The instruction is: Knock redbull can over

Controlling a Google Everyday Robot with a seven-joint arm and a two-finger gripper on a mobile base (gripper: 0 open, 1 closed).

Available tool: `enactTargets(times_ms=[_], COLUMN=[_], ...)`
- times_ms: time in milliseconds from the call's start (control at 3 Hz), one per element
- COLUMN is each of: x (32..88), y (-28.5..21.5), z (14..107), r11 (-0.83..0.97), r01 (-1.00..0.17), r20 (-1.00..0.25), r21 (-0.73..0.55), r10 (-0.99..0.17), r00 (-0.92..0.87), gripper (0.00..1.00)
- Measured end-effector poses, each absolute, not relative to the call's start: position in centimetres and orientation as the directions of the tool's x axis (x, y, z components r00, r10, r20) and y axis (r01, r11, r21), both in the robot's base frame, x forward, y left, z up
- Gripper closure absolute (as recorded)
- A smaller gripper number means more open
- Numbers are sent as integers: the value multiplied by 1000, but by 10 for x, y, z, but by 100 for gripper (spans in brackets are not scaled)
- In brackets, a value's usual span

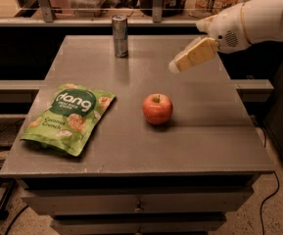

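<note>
The redbull can stands upright near the far edge of the grey table, left of centre. It is slim, silver-grey with dark panels. My gripper comes in from the right on a white arm and hovers above the table's far right part, well to the right of the can and a little nearer. It touches nothing.
A red apple sits near the table's middle. A green Dang snack bag lies flat at the front left. A shelf with a rail and several packages runs behind the table. Drawers sit below the tabletop. Cables lie on the floor.
</note>
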State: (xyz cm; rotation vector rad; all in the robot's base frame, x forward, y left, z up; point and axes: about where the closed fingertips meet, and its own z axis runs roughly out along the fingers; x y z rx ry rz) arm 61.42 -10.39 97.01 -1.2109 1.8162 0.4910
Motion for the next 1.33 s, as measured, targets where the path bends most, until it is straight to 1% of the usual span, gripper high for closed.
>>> enactTargets(times_ms=[667, 1333], x=[679, 684], y=[-35, -28], z=[965, 957], r11=[474, 479], r01=[-879, -877], r20=[-911, -902], r21=[-51, -42], r10=[-383, -396], r00=[-154, -173], gripper=[0, 0])
